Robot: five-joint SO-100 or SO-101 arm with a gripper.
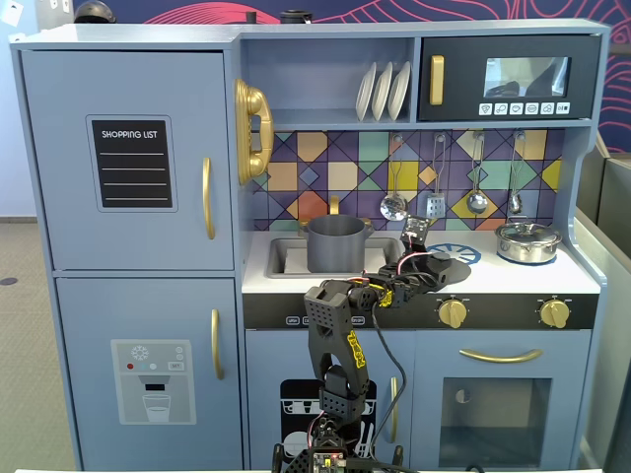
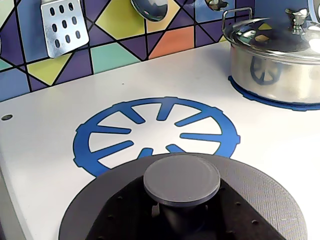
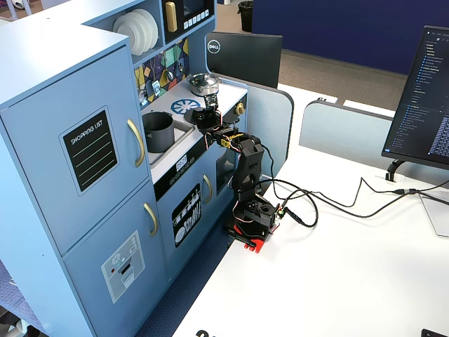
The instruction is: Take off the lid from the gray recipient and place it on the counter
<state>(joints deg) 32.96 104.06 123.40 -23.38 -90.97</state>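
One lid (image 2: 182,181) in claw (image 1: 431,258), grip state unclear, one uncovered gray pot (image 1: 336,242), one silver pot (image 1: 527,241), three plates (image 1: 383,91).

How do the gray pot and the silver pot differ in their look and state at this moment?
The gray pot is matte and taller; the silver pot is shiny and lower. The gray pot stands open in the sink, while the silver pot has its lid on and stands on a burner print. Both are round and upright.
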